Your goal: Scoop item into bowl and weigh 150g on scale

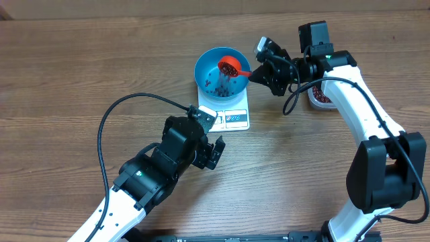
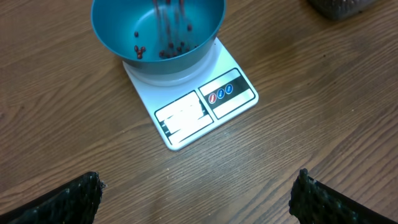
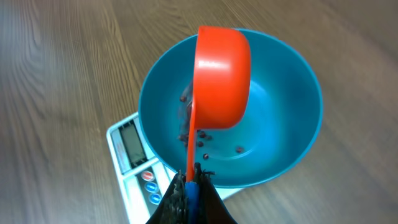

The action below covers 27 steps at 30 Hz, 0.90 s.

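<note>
Grains [image 2: 165,51]: a thin scatter on the floor of the bowl [image 1: 201,72], which sits on the scale [image 1: 236,118]. A blurred streak above them in the left wrist view reads as more falling. Scoop [image 3: 224,74] is tipped mouth-down over the bowl. Its long axis runs from the right gripper [image 1: 262,75] across the rim toward the bowl's middle, jaws clenched on the handle. Left gripper [image 1: 213,152] hangs near the scale's display edge, jaws spread, holding nothing. Display unreadable. Judgement: early stage; more scoops from the tub [image 1: 322,99] are likely needed.
</note>
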Available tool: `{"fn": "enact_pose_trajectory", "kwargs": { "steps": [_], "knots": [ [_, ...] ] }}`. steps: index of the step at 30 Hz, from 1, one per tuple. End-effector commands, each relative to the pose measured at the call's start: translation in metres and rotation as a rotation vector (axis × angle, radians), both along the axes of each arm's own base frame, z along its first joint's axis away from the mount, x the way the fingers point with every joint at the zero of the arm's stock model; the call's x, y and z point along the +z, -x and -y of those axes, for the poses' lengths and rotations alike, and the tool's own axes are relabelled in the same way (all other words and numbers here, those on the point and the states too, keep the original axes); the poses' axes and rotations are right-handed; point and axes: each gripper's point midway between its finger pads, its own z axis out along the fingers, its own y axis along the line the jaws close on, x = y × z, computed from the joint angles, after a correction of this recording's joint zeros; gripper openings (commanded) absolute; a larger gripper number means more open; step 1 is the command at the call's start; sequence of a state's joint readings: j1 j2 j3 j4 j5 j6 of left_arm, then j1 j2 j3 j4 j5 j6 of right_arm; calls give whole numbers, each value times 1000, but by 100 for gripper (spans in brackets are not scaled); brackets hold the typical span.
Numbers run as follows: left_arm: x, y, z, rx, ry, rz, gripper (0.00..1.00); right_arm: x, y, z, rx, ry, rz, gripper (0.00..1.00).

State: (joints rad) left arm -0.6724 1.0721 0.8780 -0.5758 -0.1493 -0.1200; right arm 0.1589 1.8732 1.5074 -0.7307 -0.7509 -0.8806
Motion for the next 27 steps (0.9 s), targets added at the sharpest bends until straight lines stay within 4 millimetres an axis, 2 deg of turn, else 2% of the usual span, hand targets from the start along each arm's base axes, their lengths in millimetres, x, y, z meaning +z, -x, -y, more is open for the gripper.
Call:
{"fn": "enact_pose_trajectory", "kwargs": {
  "steps": [1, 15, 27],
  "knots": [
    [-3, 0, 1, -15, -8, -6, 100, 12, -7, -4, 118, 36, 179, 4],
    [-3, 0, 1, -15, -8, -6, 99, 19, -22, -3, 114, 54, 275, 4],
    [-3, 0, 1, -15, -8, -6, 99, 12, -27, 5, 78, 109, 269, 4]
  ]
}}
